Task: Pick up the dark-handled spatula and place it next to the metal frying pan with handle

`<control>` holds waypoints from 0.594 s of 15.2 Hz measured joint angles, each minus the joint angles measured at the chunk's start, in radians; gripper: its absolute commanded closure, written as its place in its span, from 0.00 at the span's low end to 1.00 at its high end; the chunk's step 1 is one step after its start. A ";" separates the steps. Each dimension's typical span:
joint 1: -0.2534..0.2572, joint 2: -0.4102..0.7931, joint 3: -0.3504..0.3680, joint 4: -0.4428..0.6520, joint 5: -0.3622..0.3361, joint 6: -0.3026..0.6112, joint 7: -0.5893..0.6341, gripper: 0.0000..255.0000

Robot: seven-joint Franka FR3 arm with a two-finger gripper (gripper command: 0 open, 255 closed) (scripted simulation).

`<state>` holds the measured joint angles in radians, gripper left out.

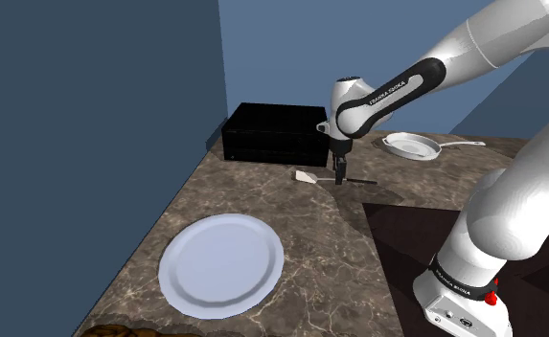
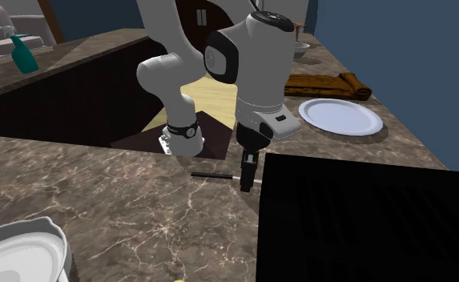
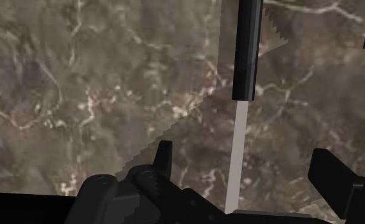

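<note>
Our pincer (image 3: 243, 156) stands wide open, holding nothing, with black fingers on either side of the thin pale shank of the dark-handled spatula (image 3: 240, 127), over our brown, marble-veined table (image 3: 79, 76).

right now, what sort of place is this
Probably a kitchen: a marbled stone-look counter carries a pan, a plate and a spatula.

Hand (image 1: 339, 180) low over spatula (image 1: 308, 178), frying pan (image 1: 412, 146) beyond
</note>
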<state>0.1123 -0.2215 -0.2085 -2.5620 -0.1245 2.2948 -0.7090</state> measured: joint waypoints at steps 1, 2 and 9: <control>0.000 0.000 0.000 0.000 0.000 0.000 0.000 1.00; 0.000 0.000 0.000 0.000 0.000 0.000 0.000 1.00; 0.000 0.000 0.000 0.000 0.000 0.000 0.000 1.00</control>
<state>0.1123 -0.2215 -0.2085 -2.5620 -0.1245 2.2947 -0.7090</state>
